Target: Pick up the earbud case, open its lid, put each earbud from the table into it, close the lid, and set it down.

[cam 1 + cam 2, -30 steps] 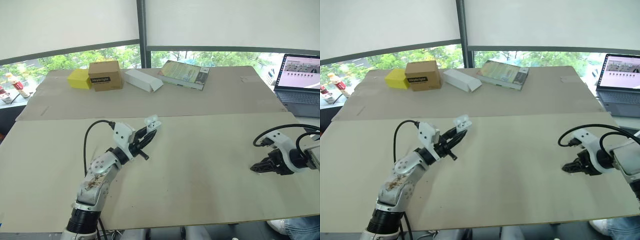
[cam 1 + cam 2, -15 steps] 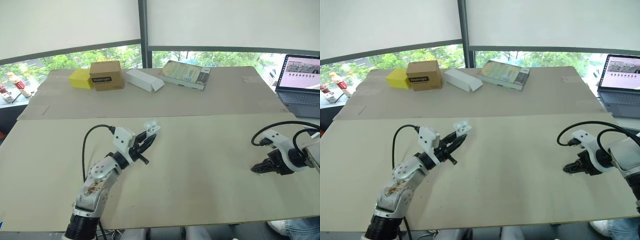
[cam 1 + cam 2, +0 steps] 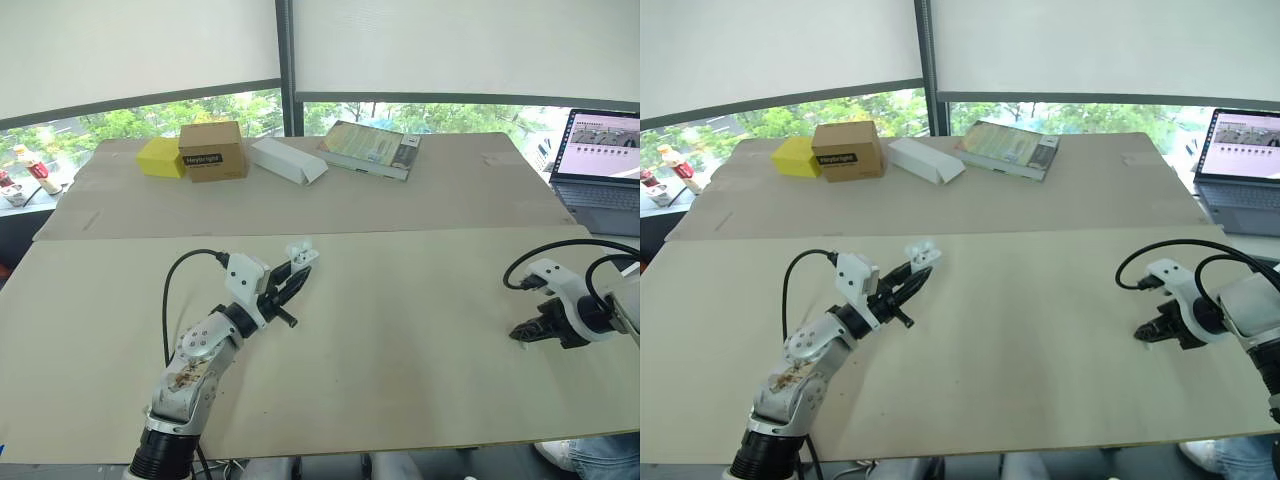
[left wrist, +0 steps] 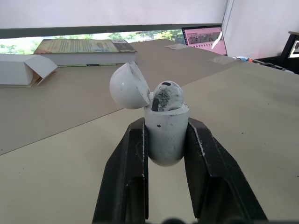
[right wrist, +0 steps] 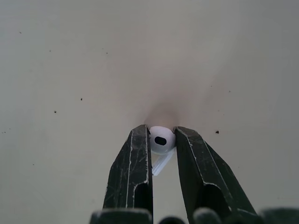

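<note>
The earbud case (image 4: 166, 135) is small, white and smooth, with a round bottom. The left jaws squeeze it tight and hold it up above the pale, flat counter (image 3: 400, 330). Its round lid (image 4: 129, 86) is flipped open, and a scuffed earbud (image 4: 167, 95) sits inside. The right jaws pinch a shiny second earbud (image 5: 161, 139) down by the counter.

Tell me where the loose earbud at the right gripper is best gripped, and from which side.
Grip the earbud by its round head, one finger on each flank, coming from above: the head is widest, and the thin stem lies between the fingers. The right gripper pinches it so.
</note>
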`<state>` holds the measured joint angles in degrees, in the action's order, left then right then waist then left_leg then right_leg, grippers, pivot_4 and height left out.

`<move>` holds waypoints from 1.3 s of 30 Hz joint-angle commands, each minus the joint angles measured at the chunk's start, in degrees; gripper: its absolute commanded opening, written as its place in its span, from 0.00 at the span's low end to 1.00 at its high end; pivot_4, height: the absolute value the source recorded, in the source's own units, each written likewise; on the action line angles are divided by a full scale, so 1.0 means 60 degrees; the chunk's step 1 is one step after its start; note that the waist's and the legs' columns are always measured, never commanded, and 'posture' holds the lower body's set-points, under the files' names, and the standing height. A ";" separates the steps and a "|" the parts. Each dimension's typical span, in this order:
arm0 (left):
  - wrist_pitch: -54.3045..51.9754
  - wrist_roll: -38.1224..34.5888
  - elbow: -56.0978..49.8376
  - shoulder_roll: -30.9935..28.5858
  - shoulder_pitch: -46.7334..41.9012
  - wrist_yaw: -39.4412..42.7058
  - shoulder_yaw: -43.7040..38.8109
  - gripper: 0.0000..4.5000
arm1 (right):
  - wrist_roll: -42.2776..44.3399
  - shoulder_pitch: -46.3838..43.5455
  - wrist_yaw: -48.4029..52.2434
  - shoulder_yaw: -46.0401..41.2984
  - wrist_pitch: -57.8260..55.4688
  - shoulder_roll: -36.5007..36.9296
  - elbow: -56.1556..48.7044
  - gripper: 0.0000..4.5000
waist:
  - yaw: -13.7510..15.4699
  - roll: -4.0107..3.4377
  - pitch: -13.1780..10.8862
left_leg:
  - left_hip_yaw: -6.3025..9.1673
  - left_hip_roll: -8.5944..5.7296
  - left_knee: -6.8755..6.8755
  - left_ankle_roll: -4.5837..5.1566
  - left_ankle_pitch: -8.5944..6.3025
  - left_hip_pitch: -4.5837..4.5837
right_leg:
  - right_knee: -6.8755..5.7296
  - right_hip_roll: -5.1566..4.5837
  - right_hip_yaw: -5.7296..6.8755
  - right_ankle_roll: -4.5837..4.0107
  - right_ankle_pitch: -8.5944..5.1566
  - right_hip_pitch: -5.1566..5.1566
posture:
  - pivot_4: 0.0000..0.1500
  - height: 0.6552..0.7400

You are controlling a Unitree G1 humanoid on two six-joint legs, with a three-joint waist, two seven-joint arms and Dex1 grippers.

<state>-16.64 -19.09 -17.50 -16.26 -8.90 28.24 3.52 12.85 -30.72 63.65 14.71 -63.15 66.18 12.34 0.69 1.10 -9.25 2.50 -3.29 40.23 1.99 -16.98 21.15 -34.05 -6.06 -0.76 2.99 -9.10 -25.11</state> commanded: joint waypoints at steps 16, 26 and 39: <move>-0.0101 -0.0475 0.0163 -0.0137 -0.0871 0.0507 -0.0257 0.12 | 0.2389 -0.2490 -0.0859 -0.3006 0.2195 -0.4217 -0.2008 0.08 | -0.0120 0.0001 -0.0002 | 0.0019 0.0007 -0.0011 -0.0009 0.0005 0.0002 | -0.0001 0.0022 -0.0003 -0.0001 0.0000 -0.0012 | 1.00 1.00; -0.0013 -0.0792 0.1316 -0.0240 -0.2629 0.1446 -0.0369 0.12 | 0.2696 -0.2087 -0.4346 -0.3491 0.4222 -0.8656 -0.4211 0.08 | -0.0009 -0.0001 -0.0001 | 0.0050 -0.0022 -0.0012 -0.0057 0.0032 0.0025 | -0.0010 0.0006 0.0006 -0.0002 0.0002 -0.0037 | 1.00 1.00; 0.0106 -0.0789 0.1566 -0.0003 -0.3301 0.1619 -0.0523 0.12 | 0.1412 -0.1041 -0.4894 -0.2484 0.6751 -0.8867 -0.4238 0.08 | -0.0285 -0.0002 0.0000 | 0.0045 -0.0027 -0.0054 -0.0088 0.0054 0.0008 | -0.0017 0.0013 -0.0003 -0.0004 0.0004 -0.0045 | 1.00 1.00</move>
<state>-17.46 -22.87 -6.46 -16.41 -27.41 37.63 1.16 22.12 -36.89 34.32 -0.58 -25.45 12.75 -10.82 -1.02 1.09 -9.25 2.76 -3.44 39.90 1.57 -16.73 21.19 -34.16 -5.97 -0.78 2.97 -9.08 -25.38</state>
